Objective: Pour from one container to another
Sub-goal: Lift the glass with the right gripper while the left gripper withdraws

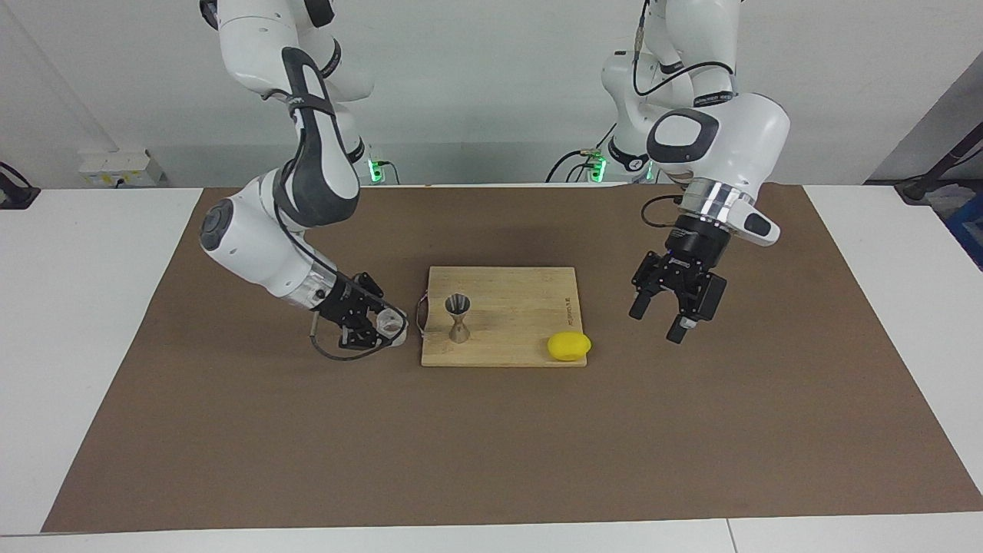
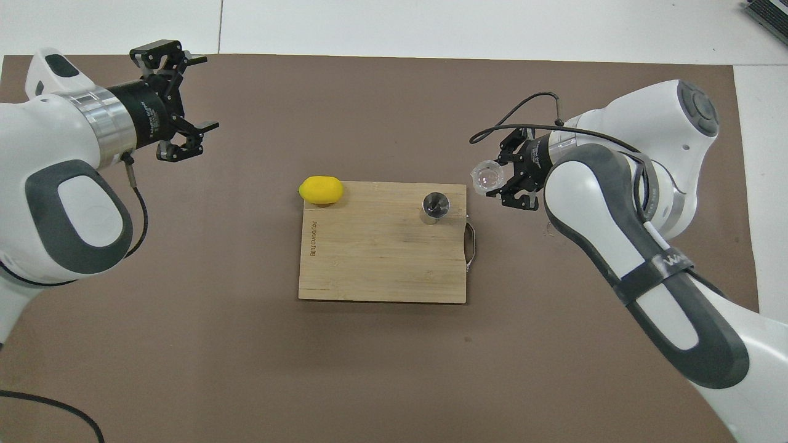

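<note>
The metal hourglass jigger stands upright on the wooden cutting board, near the board's handle end; it also shows in the overhead view. My right gripper is shut on the small clear glass cup. It holds the cup low over the brown mat, beside the board's handle end, about a hand's width from the jigger. The cup's mouth faces up. My left gripper is open and empty, raised over the mat toward the left arm's end of the table.
A yellow lemon lies at the board's corner that is farthest from the robots, toward the left arm's end. A metal handle loop sticks out from the board's edge next to the jigger. A brown mat covers the table.
</note>
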You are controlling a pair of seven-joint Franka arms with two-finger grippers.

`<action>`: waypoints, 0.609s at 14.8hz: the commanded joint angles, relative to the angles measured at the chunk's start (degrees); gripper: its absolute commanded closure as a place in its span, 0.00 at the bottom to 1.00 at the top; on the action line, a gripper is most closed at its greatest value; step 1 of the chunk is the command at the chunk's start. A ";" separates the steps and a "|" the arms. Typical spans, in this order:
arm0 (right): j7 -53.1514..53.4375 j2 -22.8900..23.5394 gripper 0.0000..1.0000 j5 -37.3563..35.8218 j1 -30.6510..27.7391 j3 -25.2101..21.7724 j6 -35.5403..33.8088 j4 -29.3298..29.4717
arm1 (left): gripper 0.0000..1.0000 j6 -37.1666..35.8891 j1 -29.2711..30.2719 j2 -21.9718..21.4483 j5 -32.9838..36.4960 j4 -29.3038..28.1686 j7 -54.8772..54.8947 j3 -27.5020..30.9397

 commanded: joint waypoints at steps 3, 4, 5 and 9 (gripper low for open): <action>1.68 -1.75 1.00 -9.10 3.70 0.22 -0.62 1.40 | 0.00 -21.00 4.31 -2.45 14.33 2.66 18.93 -0.57; 1.68 -1.75 1.00 -10.59 4.49 0.22 -0.71 1.84 | 0.00 -24.62 4.40 -3.41 15.48 2.58 25.33 -0.57; 1.94 -1.75 1.00 -11.74 5.19 0.22 -0.97 2.28 | 0.00 -27.44 5.01 -4.21 15.84 2.50 31.57 -0.39; 4.05 -1.67 1.00 -19.73 8.01 0.22 -3.08 4.04 | 0.00 -37.12 6.42 -6.85 26.02 3.20 48.11 -0.13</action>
